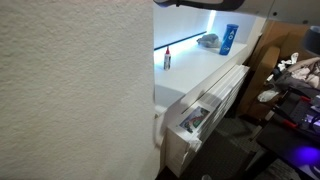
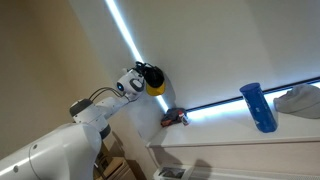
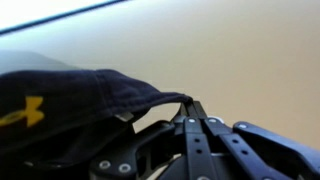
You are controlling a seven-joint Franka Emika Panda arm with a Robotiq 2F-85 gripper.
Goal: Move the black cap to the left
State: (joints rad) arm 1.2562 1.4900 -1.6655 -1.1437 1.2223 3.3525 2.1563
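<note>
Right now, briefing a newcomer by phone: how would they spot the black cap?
Find the white shelf below the light strip. Above its end, the gripper holds the black cap aloft. It is dark with yellow, unlike the upright blue cylinder and grey-blue lump on the shelf.

The soft black cloth cap (image 3: 80, 100) looks matt and finely woven, with a stitched yellow logo (image 3: 22, 112). The black gripper (image 3: 190, 102) has hard, dull-finished links that could be metal or plastic. The upright blue cylinder (image 2: 258, 108) is smooth with a faint sheen; the grey-blue lump (image 2: 298, 100) just beside the cylinder looks like crumpled matt cloth. The white ledge (image 2: 230, 148) under the cylinder is smooth. The white wall (image 1: 70, 90), well apart from the cylinder, is rough and grainy.
</note>
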